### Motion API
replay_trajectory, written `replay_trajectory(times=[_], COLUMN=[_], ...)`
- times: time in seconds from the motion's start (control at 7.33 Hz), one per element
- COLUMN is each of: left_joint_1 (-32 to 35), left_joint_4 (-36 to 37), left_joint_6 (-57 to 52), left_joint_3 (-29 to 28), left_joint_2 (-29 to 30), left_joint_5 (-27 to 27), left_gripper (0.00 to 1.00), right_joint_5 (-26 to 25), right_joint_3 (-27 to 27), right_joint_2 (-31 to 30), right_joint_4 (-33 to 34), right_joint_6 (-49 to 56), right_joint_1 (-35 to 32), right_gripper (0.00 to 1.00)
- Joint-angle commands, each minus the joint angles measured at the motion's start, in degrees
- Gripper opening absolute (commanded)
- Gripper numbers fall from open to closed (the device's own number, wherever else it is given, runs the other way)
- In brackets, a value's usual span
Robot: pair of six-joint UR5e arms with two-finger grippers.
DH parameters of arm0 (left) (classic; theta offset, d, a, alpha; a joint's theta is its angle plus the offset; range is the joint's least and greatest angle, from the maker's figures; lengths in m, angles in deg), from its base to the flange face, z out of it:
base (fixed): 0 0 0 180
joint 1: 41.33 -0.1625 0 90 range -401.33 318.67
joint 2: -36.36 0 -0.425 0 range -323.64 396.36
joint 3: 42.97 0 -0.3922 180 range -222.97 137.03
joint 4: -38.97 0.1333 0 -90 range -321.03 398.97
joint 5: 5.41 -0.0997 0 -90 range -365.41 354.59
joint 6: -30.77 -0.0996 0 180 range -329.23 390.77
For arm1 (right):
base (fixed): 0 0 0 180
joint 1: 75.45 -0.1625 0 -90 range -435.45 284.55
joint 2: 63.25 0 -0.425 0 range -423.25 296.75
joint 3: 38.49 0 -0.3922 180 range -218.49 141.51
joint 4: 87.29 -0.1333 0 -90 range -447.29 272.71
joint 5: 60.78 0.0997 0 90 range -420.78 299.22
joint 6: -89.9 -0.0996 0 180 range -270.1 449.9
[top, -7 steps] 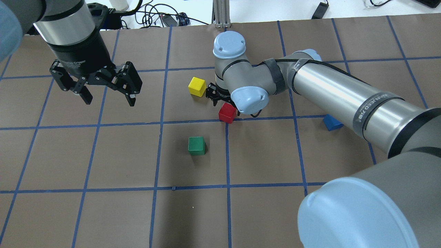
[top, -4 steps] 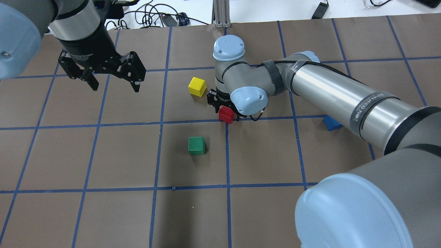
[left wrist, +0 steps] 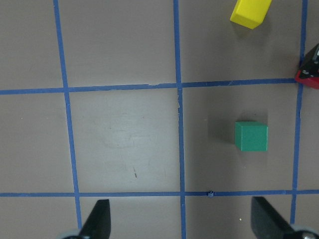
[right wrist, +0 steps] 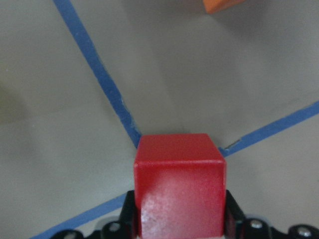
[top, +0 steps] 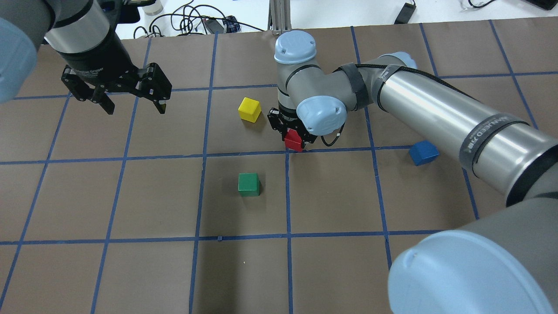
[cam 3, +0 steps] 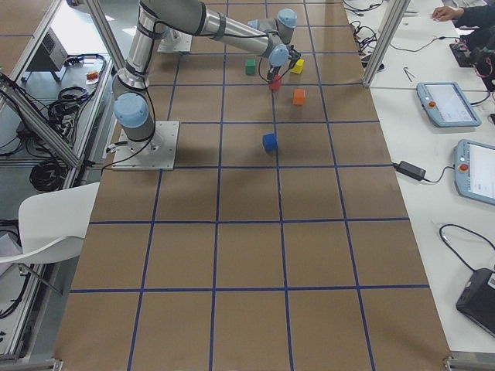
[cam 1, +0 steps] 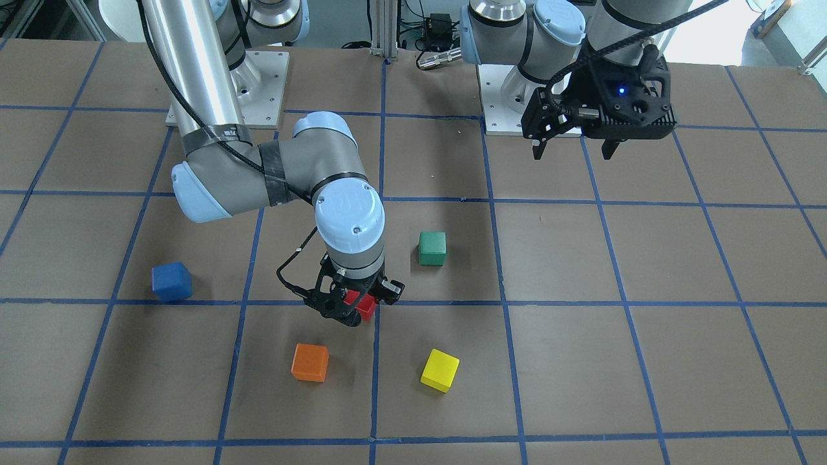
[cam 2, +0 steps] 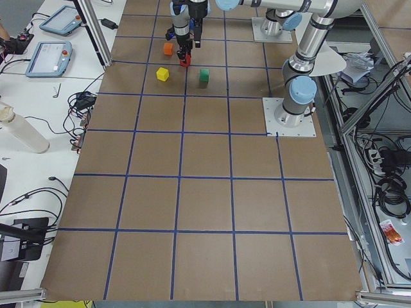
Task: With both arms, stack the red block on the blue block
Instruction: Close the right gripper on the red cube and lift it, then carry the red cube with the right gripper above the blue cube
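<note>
Right gripper (top: 291, 134) clamped on the red block (top: 294, 142) by a tape crossing (top: 287, 152); left gripper (top: 134, 107) spread wide, well apart; blue block (top: 423, 152) untouched.

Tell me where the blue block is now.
In the overhead view the blue block sits alone on the right side, well right of the red block held by the right gripper.

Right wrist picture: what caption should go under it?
Right gripper holds the red block over crossing blue tape lines, an orange block beyond.
</note>
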Motion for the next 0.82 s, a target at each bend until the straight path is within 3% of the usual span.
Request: replay_trajectory(times=[0.0, 0.27, 0.68], left_joint_1=[0.17, 0.17, 0.35], left_joint_4=[0.05, 0.14, 4.09], left_joint_6=[2.48, 2.14, 1.53], left_joint_3=[1.19, 1.46, 1.46], left_joint_2=[0.76, 0.75, 0.76], left_joint_5=[1.78, 4.93, 4.51], left_gripper=[1.00, 1.00, 1.00], right_joint_5=[-3.50, -3.51, -4.57], right_joint_3=[-0.05, 1.44, 9.33], right_joint_2=[-6.87, -12.50, -17.88], right_joint_4=[-8.97, -15.30, -12.98], right_joint_6=[7.59, 21.61, 47.28], right_joint_1=[4.75, 12.73, 25.56], right_gripper=[0.00, 0.00, 0.00])
